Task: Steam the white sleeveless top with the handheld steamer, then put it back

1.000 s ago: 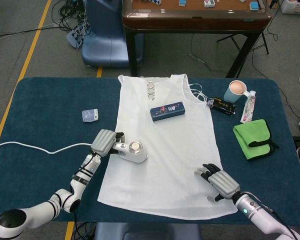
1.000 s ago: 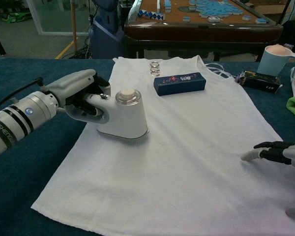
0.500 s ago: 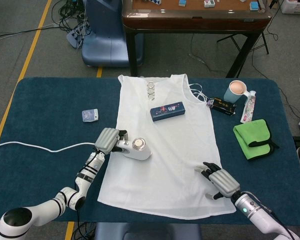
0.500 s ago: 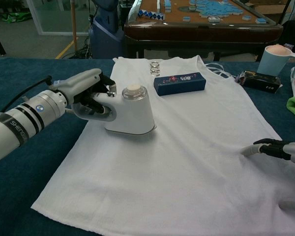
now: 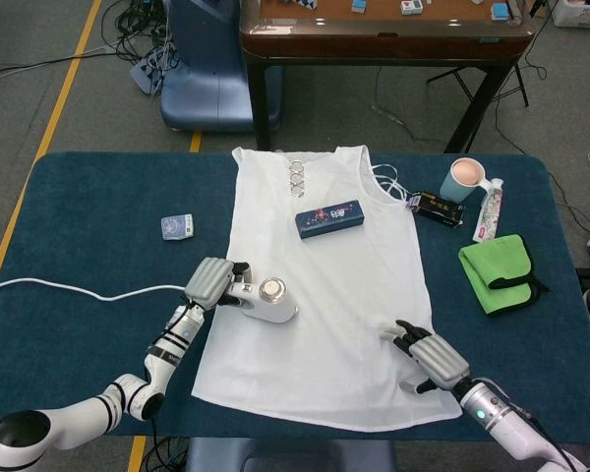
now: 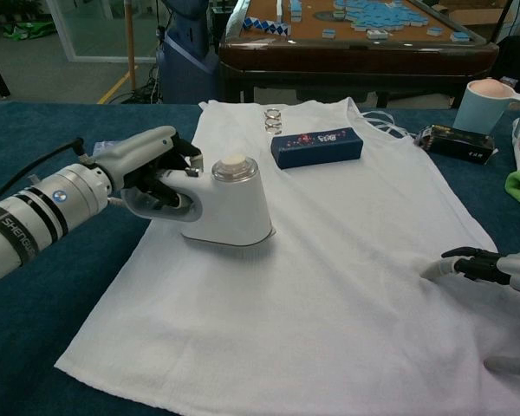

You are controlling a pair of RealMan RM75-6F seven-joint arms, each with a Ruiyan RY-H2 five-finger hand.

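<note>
The white top (image 5: 320, 285) lay flat down the middle of the blue table (image 5: 79, 236), neckline toward the far edge, hem close to the near edge. Bare table stretched wide to its left, crossed only by a white cord (image 5: 69, 289) and a small packet (image 5: 177, 227). The right side was more crowded: a green cloth (image 5: 499, 272), a cup (image 5: 465, 176) and a dark box (image 5: 439, 208) near the far right corner. A blue box (image 5: 329, 218) rested on the top's upper half.

The left hand (image 6: 147, 173) was wrapped around the steamer's (image 6: 230, 208) handle, the steamer standing on the top's left edge. The right hand (image 5: 428, 356) rested on the fabric near the hem's right corner, fingers spread, holding nothing.
</note>
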